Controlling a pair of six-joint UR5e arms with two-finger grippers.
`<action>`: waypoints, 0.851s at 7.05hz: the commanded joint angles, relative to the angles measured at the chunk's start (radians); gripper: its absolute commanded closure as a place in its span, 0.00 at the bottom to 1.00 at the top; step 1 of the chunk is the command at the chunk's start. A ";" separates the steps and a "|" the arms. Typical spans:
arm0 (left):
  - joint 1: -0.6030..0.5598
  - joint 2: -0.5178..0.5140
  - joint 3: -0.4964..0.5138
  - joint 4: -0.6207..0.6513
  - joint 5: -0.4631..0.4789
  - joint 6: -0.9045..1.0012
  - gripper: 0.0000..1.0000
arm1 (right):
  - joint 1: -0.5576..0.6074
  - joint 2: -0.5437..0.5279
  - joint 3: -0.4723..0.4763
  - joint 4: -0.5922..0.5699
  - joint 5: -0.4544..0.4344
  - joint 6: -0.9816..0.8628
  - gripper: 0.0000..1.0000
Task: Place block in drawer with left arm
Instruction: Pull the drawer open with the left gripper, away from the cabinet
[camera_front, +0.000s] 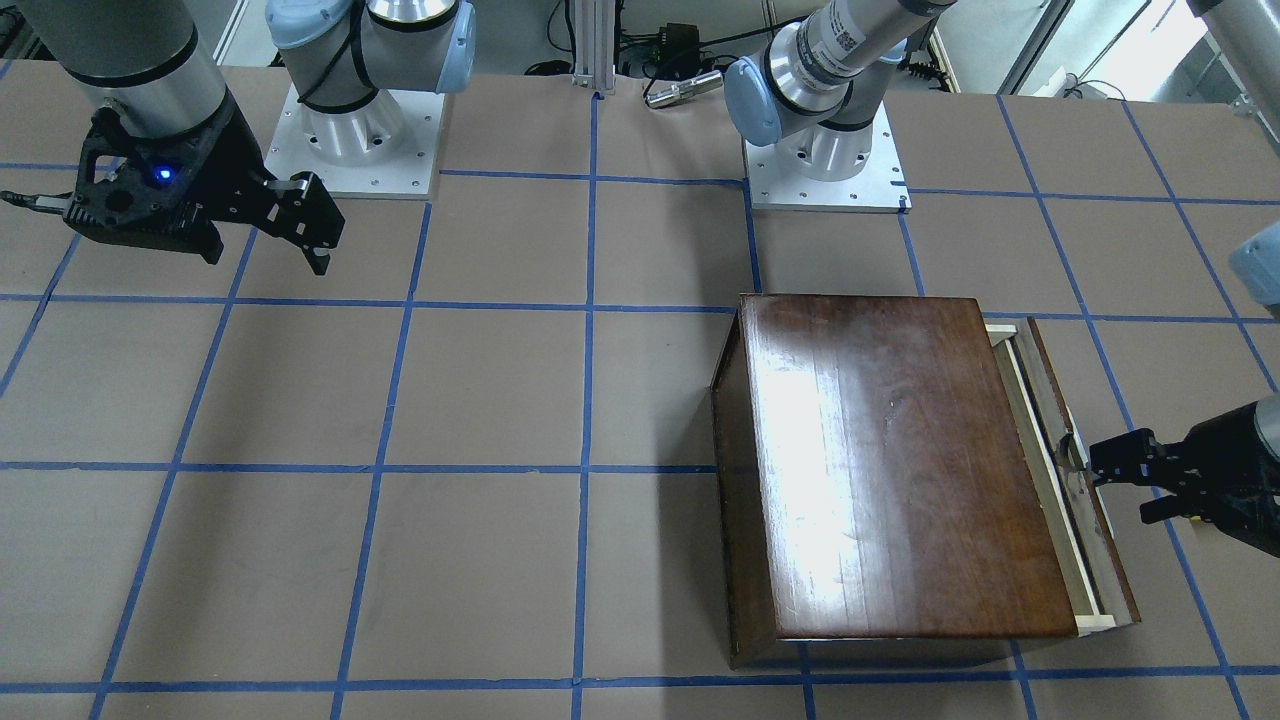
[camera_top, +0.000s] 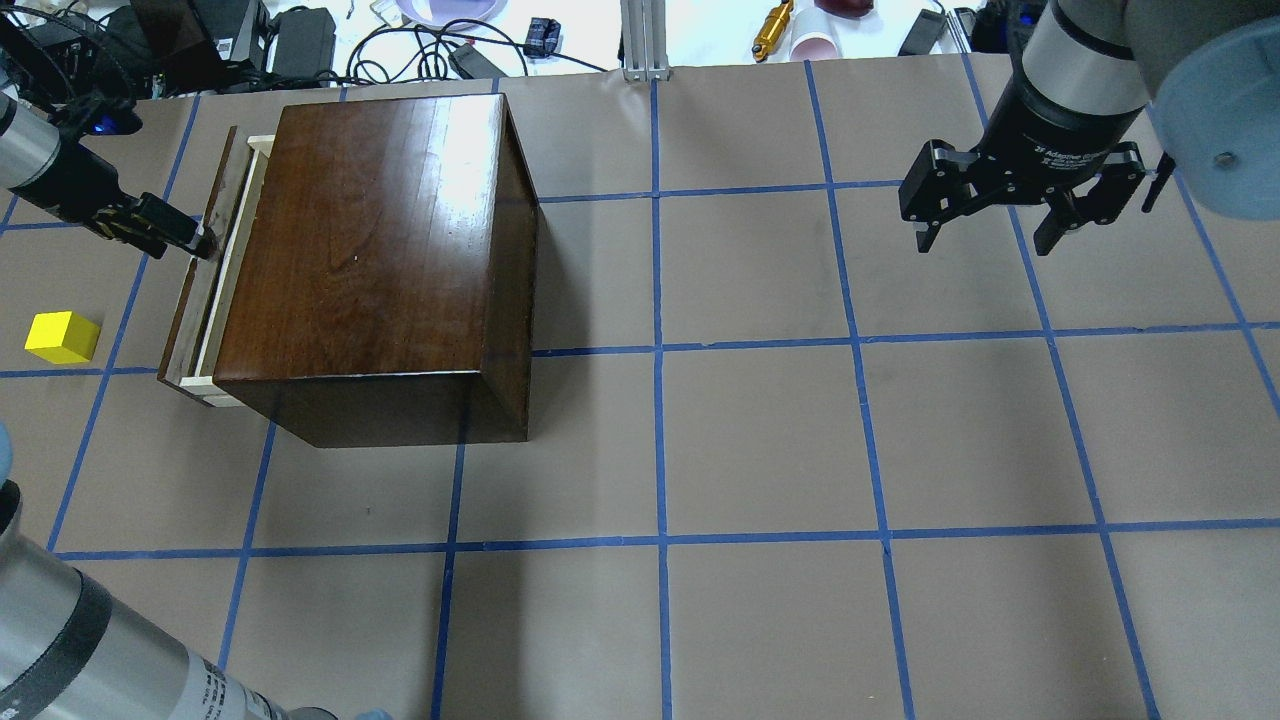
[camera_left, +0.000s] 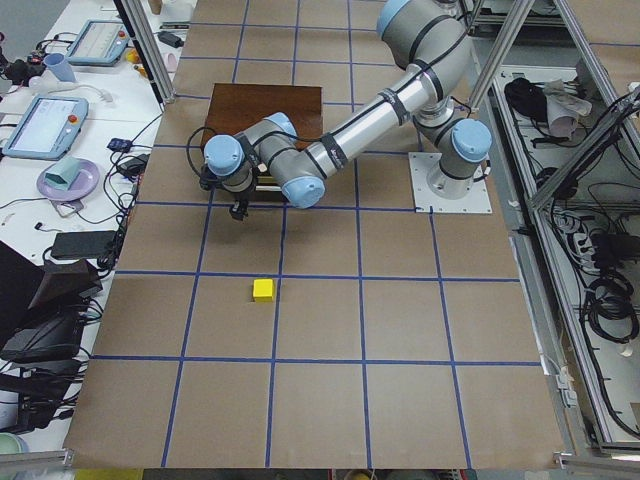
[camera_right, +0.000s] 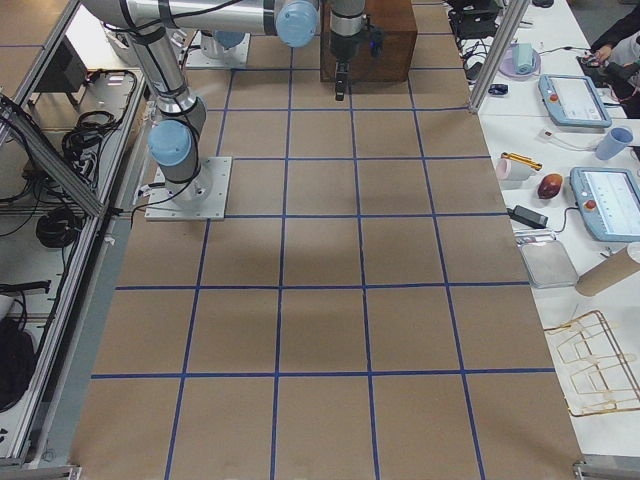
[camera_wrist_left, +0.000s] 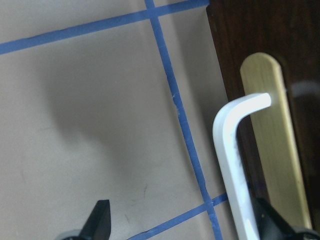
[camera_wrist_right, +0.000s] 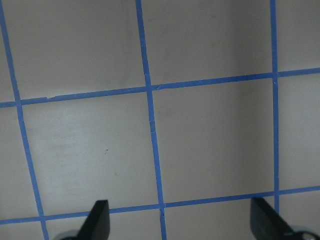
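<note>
The yellow block (camera_top: 62, 337) lies on the table left of the box, apart from it; it also shows in the exterior left view (camera_left: 263, 290). The dark brown box (camera_top: 370, 240) has its drawer (camera_top: 205, 295) pulled out a little, so a pale-wood strip shows. My left gripper (camera_top: 185, 238) is open at the drawer front. In the left wrist view the metal pull (camera_wrist_left: 232, 165) stands between the jaws, close to the right fingertip (camera_wrist_left: 272, 222). My right gripper (camera_top: 985, 235) is open and empty, hanging above the table far to the right.
Blue tape lines grid the brown table (camera_top: 760, 440). The arm bases (camera_front: 825, 165) stand at the robot's side. Cables and small items (camera_top: 440, 40) lie beyond the far edge, behind the box.
</note>
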 joint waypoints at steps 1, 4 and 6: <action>0.009 -0.001 0.002 0.001 0.000 0.024 0.00 | 0.000 0.000 0.000 0.000 0.000 0.000 0.00; 0.010 -0.016 0.031 0.001 0.002 0.027 0.00 | -0.001 0.000 0.000 0.000 0.000 0.000 0.00; 0.010 -0.038 0.052 0.001 0.002 0.044 0.00 | 0.000 0.000 0.000 0.000 0.000 0.000 0.00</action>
